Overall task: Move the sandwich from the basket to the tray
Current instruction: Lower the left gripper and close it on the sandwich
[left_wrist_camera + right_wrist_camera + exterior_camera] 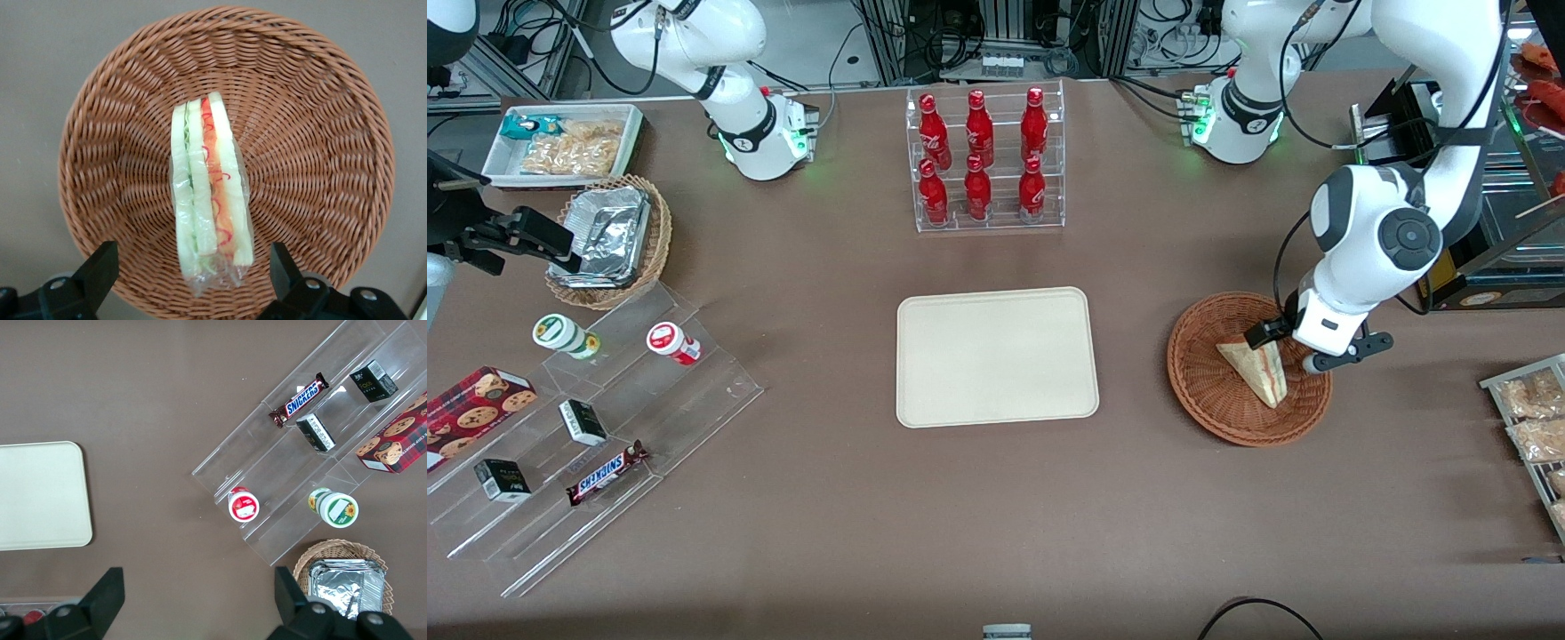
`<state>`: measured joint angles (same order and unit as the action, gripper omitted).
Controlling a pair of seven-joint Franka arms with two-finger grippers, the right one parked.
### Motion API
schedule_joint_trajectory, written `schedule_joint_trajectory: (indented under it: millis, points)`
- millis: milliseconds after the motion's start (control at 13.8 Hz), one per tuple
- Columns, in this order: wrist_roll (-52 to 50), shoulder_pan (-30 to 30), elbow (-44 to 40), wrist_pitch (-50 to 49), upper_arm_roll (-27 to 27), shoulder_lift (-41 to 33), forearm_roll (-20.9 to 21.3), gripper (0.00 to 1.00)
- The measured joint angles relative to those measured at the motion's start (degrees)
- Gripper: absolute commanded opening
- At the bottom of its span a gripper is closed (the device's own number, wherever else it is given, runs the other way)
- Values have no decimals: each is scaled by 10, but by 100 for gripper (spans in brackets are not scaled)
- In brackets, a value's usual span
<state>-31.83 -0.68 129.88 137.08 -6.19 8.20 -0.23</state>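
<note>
Status: the transfer has not begun in any visible way. The sandwich [1256,369] lies in the basket [1200,382], resting on the woven floor with its filling edge turned up. The tray [996,356] sits well apart from the basket, toward the middle of the table [996,516], and carries nothing.

The hand [1288,347] is over the basket, directly above the sandwich, with its fingers [99,270] spread wide apart. One stands on each side of the wedge, and neither touches the wrap. Judgement: the approach is complete or nearly so; descent, closing, lift, carry and release all remain.

Differences between views: the front view gives the whole layout, basket to tray, but the arm covers part of the sandwich. The left wrist view shows the sandwich [210,193] plainly between the spread fingers, with red and green layers along its edge, and the basket's rim [320,60] all round; only a sliver of the tray shows there, at the lower right corner. The right wrist view shows one end of the tray [40,495], bare.
</note>
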Motion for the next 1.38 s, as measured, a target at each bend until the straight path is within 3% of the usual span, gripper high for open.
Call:
schedule_joint_trajectory:
  millis: [218,509,582,655,727,800,945,1382]
  points:
    - [-99,-6,2,29,-3,18,0,100]
    - [-122,-6,2,39,-3,36,0,100]
    - [-122,-6,2,39,-3,40,0,95]
    - [-123,-5,2,39,-3,44,0,75]
    - [-123,-6,2,40,-3,48,0,41]
    - [-123,-5,2,40,-3,52,0,17]
    - [-123,-5,2,41,-3,55,0,8]
    - [-94,-11,-33,-3,-6,48,1,8]
